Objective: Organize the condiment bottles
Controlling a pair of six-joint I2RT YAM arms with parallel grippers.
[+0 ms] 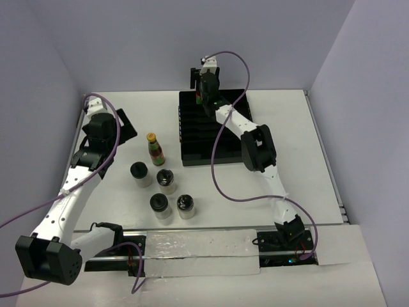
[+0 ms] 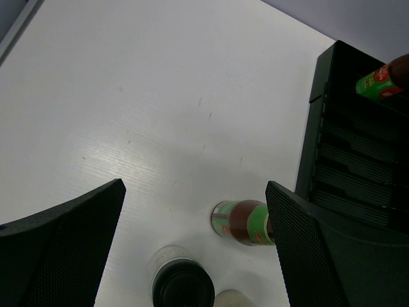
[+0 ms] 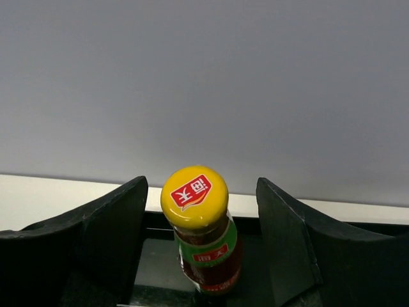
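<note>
- The left gripper (image 2: 195, 192), jaws wide and empty, is the nearer arm to a slim dark yellow-capped sauce bottle (image 2: 246, 222), upright below by its right finger.
- Four squat clear black-lidded jars (image 1: 166, 179) wait alongside.
- The right gripper (image 3: 201, 182) flanks the second sauce bottle (image 3: 206, 252), upright in the black slotted tray (image 1: 195, 144), jaws clear on both sides.
</note>
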